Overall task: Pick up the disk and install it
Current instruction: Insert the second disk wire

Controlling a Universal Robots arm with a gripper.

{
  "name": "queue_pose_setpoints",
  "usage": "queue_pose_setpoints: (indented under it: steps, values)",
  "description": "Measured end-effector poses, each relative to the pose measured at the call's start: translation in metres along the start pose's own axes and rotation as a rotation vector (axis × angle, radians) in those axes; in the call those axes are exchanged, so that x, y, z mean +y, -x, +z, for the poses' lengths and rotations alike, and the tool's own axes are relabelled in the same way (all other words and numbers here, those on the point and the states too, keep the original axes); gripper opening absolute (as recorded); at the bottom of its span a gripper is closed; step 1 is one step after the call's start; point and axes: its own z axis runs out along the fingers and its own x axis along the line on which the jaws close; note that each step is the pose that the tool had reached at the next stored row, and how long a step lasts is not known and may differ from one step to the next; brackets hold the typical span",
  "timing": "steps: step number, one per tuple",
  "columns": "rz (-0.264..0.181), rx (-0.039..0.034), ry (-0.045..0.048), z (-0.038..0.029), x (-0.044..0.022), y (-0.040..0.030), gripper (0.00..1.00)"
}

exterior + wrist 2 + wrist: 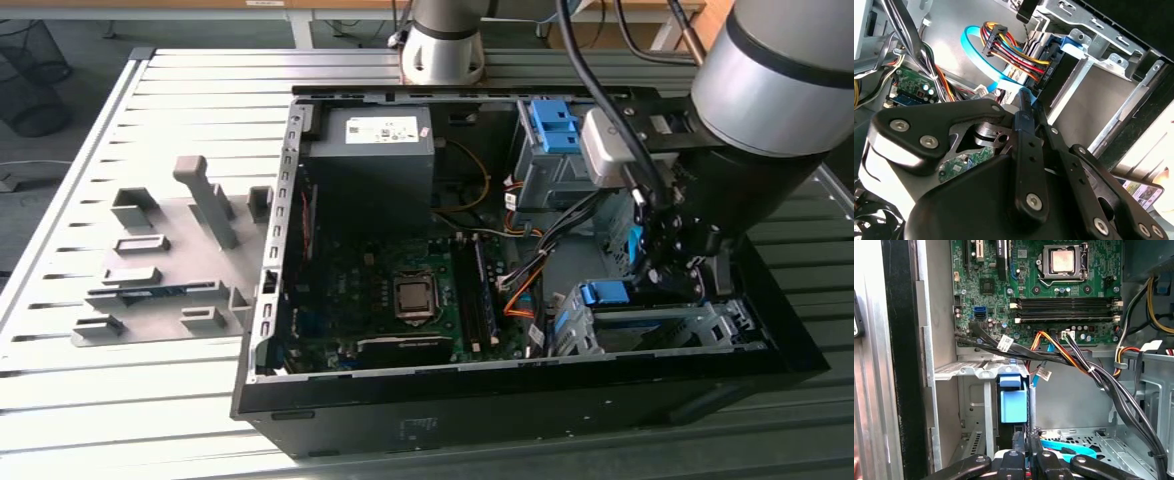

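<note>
The disk [1013, 405] stands on edge in a slot of the lower metal drive cage [979, 371]. Its blue plastic handle faces up, and its dark body sinks into the bay. In the exterior view the blue handle of the disk [607, 294] sits at the cage's top, near the case's front right corner. My gripper [665, 272] hangs just above and beside that handle. In the first wrist view the gripper [1029, 460] has its two black fingers pressed close together, with something thin between them. In the second wrist view the gripper [1023, 102] points toward the disk [1056, 70].
The open computer case [267, 300] lies on a slatted metal table [160, 400]. Inside are the motherboard [1054, 285], a grey power-supply box [374, 160] and a blue bracket [550, 125] on the upper cage. Cable bundles [1079, 365] cross beside the gripper. A grey fixture plate [160, 290] lies outside.
</note>
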Motion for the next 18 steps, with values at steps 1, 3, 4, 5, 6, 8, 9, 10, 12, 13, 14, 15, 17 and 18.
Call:
queue_pose_setpoints:
  steps: [1,3,4,5,6,8,9,10,12,13,14,15,17,18]
  values:
    - [0.0,-0.0001,0.0,0.0002,0.0,-0.0003,0.16]
    - [0.0,-0.0002,0.0,0.0006,0.0,-0.0007,0.16]
    - [0.0,0.0,0.0,0.0007,0.0,-0.0008,0.16]
    - [0.0,0.0001,0.0,0.0009,0.0001,-0.0009,0.16]
    - [0.0,0.0,0.0,0.0011,0.0001,-0.0011,0.16]
    - [0.0,0.0,0.0,0.0017,0.0001,-0.0014,0.16]
    - [0.0,-0.0001,0.0,0.0021,0.0001,-0.0015,0.16]
    - [0.0,0.0,0.0001,0.0024,0.0002,-0.0017,0.16]
    - [0.0,0.0,0.0,0.0032,0.0002,-0.0021,0.16]
    - [0.0,-0.0001,0.0,0.0037,0.0001,-0.0023,0.16]
    - [0.0,-0.0002,0.0,0.0042,0.0001,-0.0027,0.16]
    - [0.0,-0.0005,0.0,0.0045,0.0001,-0.0029,0.16]
    - [0.0,-0.0004,0.0001,0.0044,0.0001,-0.0029,0.16]
    - [0.0,-0.0006,0.0001,0.0045,0.0002,-0.0029,0.16]
